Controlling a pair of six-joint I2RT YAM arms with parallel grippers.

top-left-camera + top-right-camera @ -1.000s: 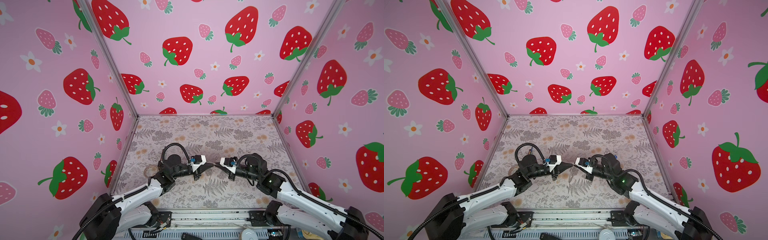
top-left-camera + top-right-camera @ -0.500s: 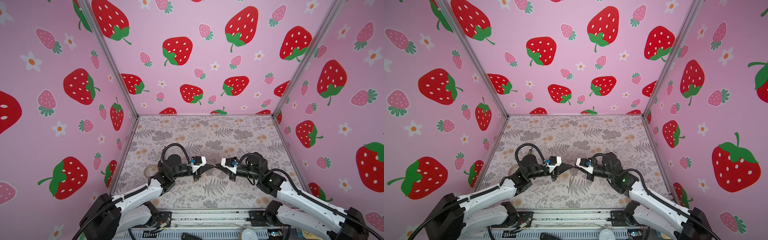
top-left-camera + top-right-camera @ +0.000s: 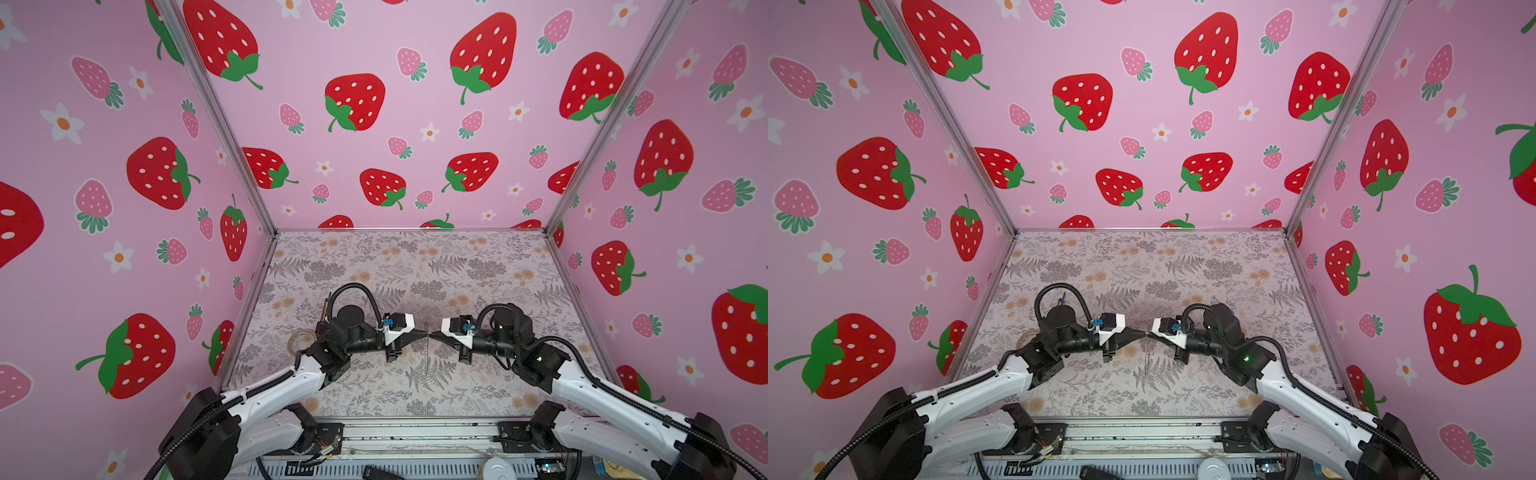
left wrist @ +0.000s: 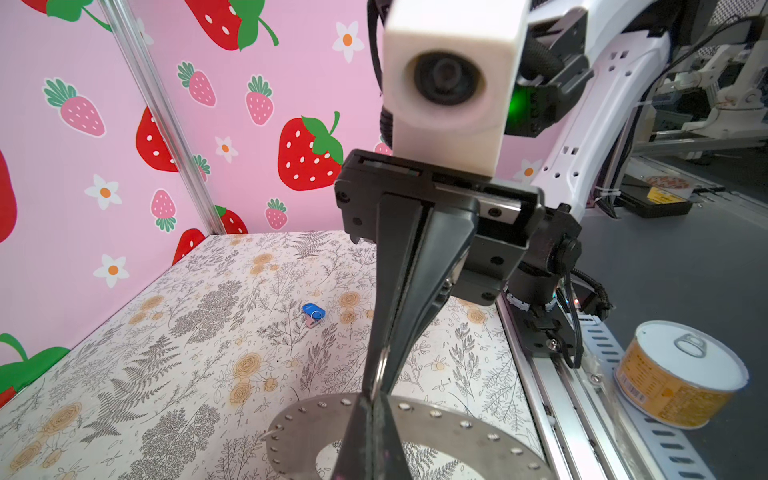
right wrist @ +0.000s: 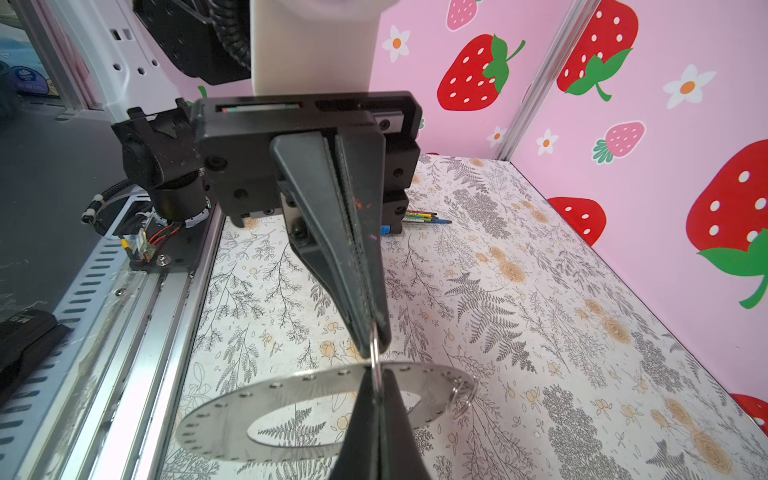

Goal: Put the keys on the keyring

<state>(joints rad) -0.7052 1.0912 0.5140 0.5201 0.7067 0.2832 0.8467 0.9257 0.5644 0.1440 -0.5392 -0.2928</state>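
Where they meet, left claw (image 5: 371,332) and right claw (image 4: 384,361) both pinch a silver loop (image 5: 376,361); keyring (image 5: 291,390) hangs just beneath.

Far table (image 3: 415,257) open; keyring (image 5: 232,419) dangling mid-air at centre; tape roll (image 3: 302,340), pens (image 5: 424,217) by left arm (image 3: 286,384)

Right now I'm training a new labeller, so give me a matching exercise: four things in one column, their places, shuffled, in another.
1. blue key tag
2. keyring disc
3. tin can
4. pencils

a. off the table, past the rail
b. just below where left claw and right claw meet
c. alone on the table, ungripped
d. on the table behind the left claw

Pairs: 1-c, 2-b, 3-a, 4-d
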